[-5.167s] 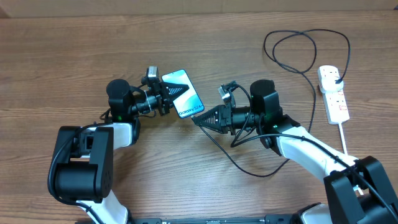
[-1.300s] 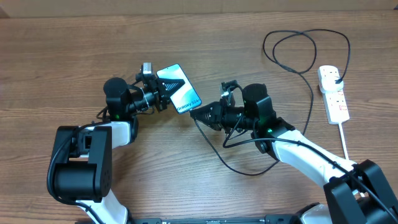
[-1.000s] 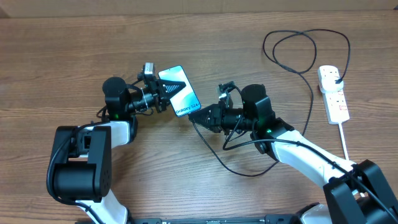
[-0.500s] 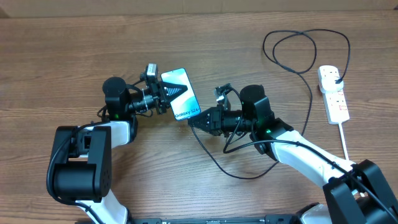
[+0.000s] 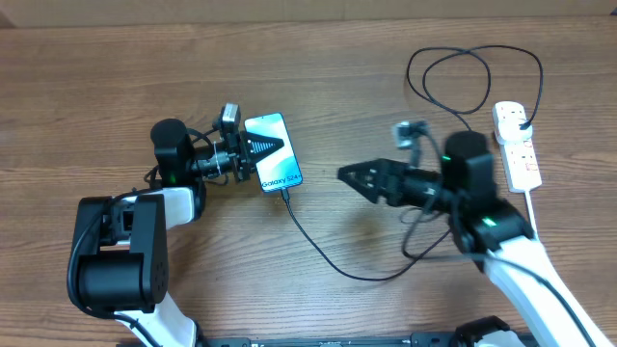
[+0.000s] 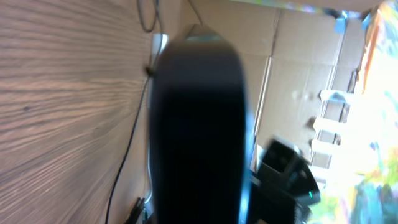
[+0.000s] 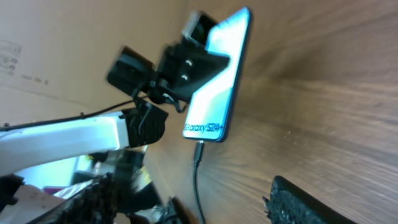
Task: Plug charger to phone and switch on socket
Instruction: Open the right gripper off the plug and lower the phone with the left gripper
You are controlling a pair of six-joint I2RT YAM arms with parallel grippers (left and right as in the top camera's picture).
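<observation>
Phone (image 5: pixel 278 169) held up left of bench centre, L gripper (image 5: pixel 260 149) clamping it across lit face. Charger (image 5: pixel 304 222) tip looking seated in phone's near end, rest trailing toward near edge, then looping to socket (image 5: pixel 516 145) by right edge nr far corner. R gripper (image 5: pixel 349 175) hovering mid-bench, clear of charger; jaws open. Phone: slim, glassy, prob slippery, so gripping by front and back faces. Socket: light, prob sliding under sideways push.
</observation>
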